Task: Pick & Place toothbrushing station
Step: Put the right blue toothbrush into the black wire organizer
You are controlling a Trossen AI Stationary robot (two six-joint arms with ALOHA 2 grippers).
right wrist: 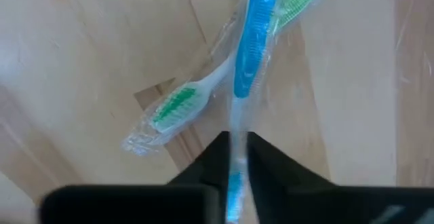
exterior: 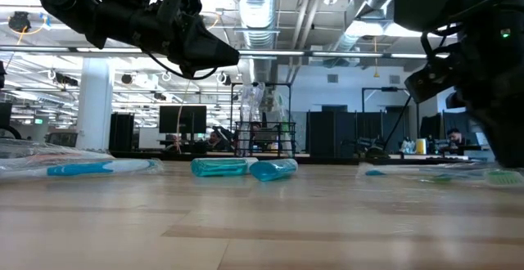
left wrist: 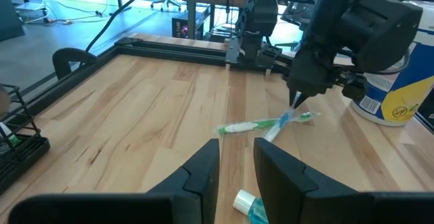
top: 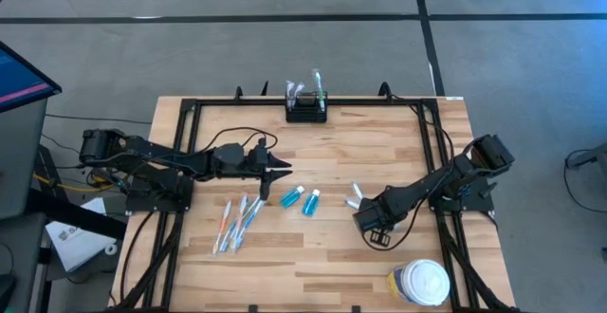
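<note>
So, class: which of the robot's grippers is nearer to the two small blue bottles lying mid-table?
The left gripper: it hovers just beside the blue bottles. The right gripper sits farther off on their other side, closed on a wrapped toothbrush.

Small black open-topped toothbrushing station (top: 307, 109), upright at desk's (top: 379, 161) far edge, centre, w/ wrapped items standing inside.

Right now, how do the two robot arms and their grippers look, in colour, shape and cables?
Both arms are dark, nearly black, built of jointed segments. The left gripper ends in two tapering black fingers. The right gripper has the same black fingers on a bulky housing. Thin black cables run along both arms. No markings are readable.
</note>
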